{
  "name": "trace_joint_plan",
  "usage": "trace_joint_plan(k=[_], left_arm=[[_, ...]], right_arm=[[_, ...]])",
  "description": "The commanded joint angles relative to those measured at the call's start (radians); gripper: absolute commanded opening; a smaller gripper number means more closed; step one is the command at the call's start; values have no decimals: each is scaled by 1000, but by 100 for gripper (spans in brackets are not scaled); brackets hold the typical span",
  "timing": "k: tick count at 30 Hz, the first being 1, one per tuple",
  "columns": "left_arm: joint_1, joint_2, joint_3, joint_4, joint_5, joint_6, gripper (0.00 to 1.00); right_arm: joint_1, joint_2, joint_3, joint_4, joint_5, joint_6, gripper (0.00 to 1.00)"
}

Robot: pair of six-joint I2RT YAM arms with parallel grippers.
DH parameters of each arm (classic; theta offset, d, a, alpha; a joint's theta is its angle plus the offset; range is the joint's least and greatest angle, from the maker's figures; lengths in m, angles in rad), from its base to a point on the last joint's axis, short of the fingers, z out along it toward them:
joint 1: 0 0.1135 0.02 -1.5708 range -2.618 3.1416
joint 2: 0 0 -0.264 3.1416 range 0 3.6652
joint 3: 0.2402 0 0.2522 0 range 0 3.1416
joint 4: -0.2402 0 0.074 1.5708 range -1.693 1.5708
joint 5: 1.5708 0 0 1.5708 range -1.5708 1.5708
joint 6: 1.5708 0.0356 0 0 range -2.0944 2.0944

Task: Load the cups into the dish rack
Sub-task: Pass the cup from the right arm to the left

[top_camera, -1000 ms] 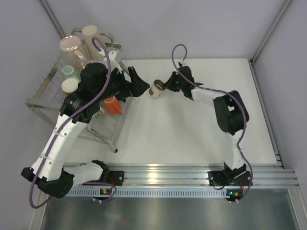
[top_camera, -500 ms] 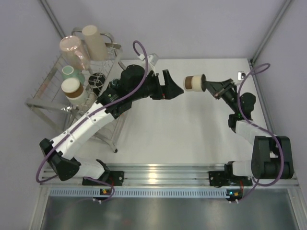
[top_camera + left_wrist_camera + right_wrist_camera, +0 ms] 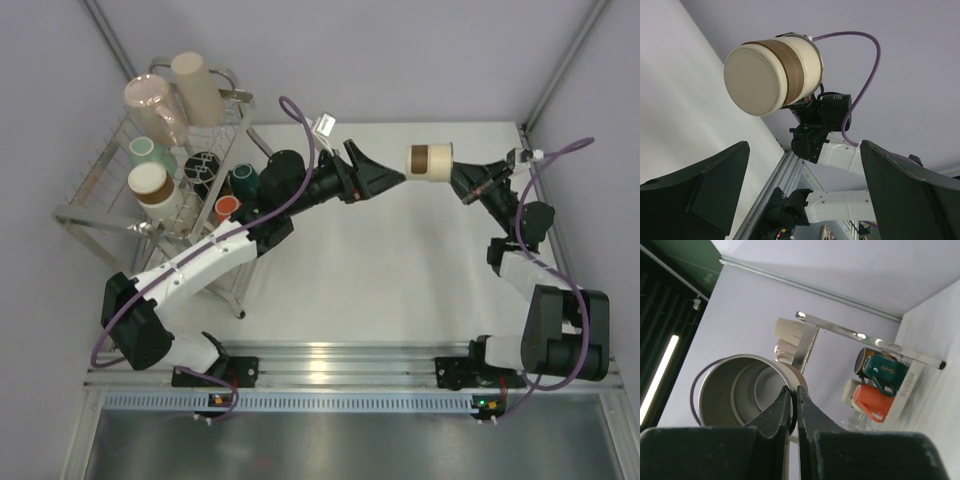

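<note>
Looks like a handover: the right claw (image 3: 455, 171) pinches the banded cup (image 3: 430, 160) by its rim; the left claw (image 3: 396, 179), spread wide, should next close around it.

Plain pale lilac-grey walls (image 3: 420, 50) enclose the cell on three sides, with slim silver metal corner posts (image 3: 565, 60) at the back corners. The flat matte white desk (image 3: 400, 270) is evenly lit. A ribbed silver aluminium rail (image 3: 350, 362) borders its near edge, with a dull grey metal panel (image 3: 350, 450) just beyond.
</note>
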Motion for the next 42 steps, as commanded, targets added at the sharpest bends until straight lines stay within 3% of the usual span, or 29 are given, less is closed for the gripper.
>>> trace_joint_plan(k=[1,10,18,22,27,34,42], left_arm=[[-7,-9,8,198,12,-37,98],[-56,66,39,252,-10,-26,98],[-72,68,-27,445,-59,-96,96],[-78,57,-69,533,-97,-118,89],[-89,25,-95,539,-183,-103,85],[-110,17,-93,537,-252,-66,91],[-125,25,-112,537,-315,-35,88]], right_arm=[[1,-69,68,473,40,77,0],[90,-122,36,471,117,58,0],[158,-143,8,471,158,44,0],[181,-140,-13,471,166,29,0],[215,-139,-61,473,169,0,0],[258,-146,-102,473,176,-34,0],[294,-151,-131,471,192,-58,0]])
